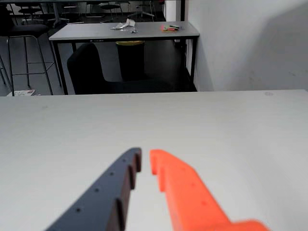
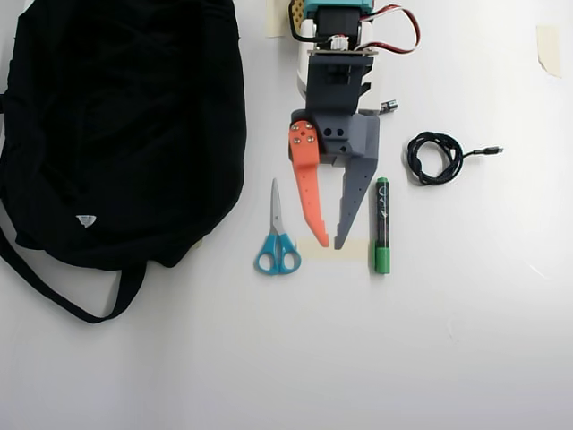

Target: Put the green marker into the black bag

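In the overhead view the green marker lies on the white table, black barrel with white writing, green cap toward the bottom. It lies just right of my gripper, apart from the grey finger. The gripper has an orange and a grey finger, points down the picture, is slightly open and empty. The black bag lies flat at the upper left with a white logo tag and a strap looping below it. In the wrist view the gripper shows a narrow gap over bare table; marker and bag are out of that view.
Blue-handled scissors lie just left of the orange finger. A coiled black cable lies at the right of the arm. Tape pieces sit under the fingertips and at the top right. The wrist view shows the table's far edge and another table beyond.
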Robot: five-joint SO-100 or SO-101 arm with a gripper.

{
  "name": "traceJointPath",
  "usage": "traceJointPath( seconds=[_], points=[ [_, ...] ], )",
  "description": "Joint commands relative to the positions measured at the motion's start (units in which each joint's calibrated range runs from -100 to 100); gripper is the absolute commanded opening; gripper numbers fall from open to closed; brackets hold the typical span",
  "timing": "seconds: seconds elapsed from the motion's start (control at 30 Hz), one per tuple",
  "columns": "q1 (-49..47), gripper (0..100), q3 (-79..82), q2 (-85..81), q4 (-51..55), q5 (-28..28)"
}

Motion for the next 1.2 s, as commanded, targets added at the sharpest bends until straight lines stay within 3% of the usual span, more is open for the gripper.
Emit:
traceJointPath(
  seconds=[0.0,0.53,0.87,1.17],
  points=[
    [0.2,2,-2.0,-0.5,-1.1,0.3],
    [-0.5,2,-1.9,-0.8,1.5,-0.2],
    [-1.0,2,-3.0,-1.9,15.1,-0.2],
    [-2.1,2,-5.6,-6.5,35.0,-0.3]
  ],
)
